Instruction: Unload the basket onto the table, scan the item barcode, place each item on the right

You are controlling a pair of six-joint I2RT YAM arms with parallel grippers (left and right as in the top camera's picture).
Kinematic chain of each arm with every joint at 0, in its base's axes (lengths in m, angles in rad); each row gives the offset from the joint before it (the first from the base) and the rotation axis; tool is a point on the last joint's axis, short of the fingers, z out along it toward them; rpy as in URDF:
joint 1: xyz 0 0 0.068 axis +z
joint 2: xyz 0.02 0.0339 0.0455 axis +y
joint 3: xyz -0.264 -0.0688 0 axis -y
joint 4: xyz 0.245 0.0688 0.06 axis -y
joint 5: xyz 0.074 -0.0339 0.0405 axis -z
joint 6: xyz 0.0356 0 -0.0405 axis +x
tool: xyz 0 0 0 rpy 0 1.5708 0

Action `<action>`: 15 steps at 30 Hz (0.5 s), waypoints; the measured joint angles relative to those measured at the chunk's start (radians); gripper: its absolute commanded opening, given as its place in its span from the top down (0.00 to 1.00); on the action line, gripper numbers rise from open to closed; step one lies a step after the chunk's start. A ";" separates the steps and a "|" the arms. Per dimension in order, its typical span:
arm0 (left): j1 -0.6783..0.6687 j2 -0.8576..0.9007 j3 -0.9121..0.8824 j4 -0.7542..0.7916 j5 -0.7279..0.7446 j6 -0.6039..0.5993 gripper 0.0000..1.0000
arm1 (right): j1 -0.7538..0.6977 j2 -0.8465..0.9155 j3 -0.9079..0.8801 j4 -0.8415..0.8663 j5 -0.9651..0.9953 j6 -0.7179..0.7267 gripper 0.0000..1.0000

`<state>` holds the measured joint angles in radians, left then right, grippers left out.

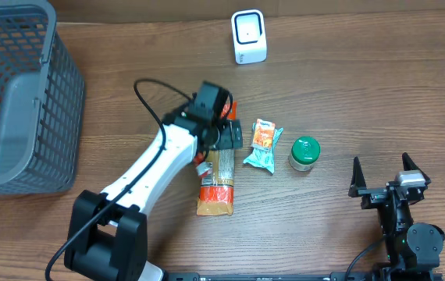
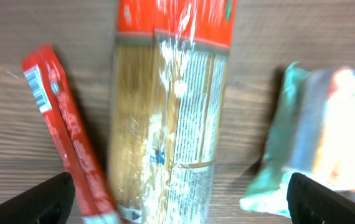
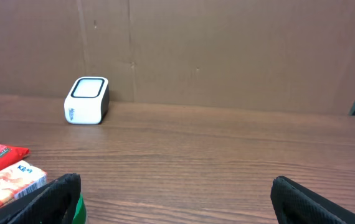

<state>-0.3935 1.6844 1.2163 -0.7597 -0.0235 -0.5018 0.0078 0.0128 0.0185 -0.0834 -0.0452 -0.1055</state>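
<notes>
Cellophane-wrapped spaghetti packet (image 2: 165, 112) lay between the left gripper's (image 2: 184, 199) wide-spread jaws, its long axis crossing their closing line; the right gripper (image 3: 180, 196), likewise spread, sat well apart.

the overhead camera looks straight down on the table (image 1: 363, 86) from well above, taking in the grey basket (image 1: 51, 117) at the left edge, the white scanner (image 1: 248, 37) near the top, the left arm (image 1: 156, 160) and the right arm (image 1: 414, 238). the left wrist camera faces down, very near the tabletop: the pasta packet (image 2: 165, 124) fills its middle, with a red sachet (image 2: 65, 130) and a blurred teal pouch (image 2: 314, 143), probably the one seen from overhead. the right wrist camera sits low, looking level across the wood to the white scanner and a brown wall (image 3: 227, 50); it shares that scanner with the overhead view.
</notes>
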 measured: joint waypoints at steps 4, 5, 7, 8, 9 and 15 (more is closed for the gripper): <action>0.046 -0.002 0.135 -0.108 -0.012 0.050 0.00 | 0.000 0.000 0.000 0.000 0.000 0.000 0.00; 0.065 -0.002 0.163 -0.132 -0.013 0.064 0.00 | 0.000 0.000 0.000 0.000 0.000 0.000 0.00; 0.118 -0.002 0.208 -0.171 -0.016 0.089 0.00 | 0.000 0.000 0.000 0.000 0.000 0.000 0.00; 0.144 -0.002 0.220 -0.185 -0.018 0.095 0.00 | 0.000 0.000 0.000 0.000 0.000 0.000 0.00; 0.173 -0.002 0.230 -0.196 -0.019 0.103 0.00 | 0.000 0.000 0.000 0.000 0.000 0.000 0.00; 0.396 -0.002 0.235 -0.245 -0.067 0.133 0.00 | 0.000 0.000 0.000 0.000 0.000 0.000 0.00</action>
<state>0.0025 1.6821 1.4513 -1.0046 -0.0902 -0.3691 0.0078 0.0128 0.0185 -0.0837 -0.0452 -0.1051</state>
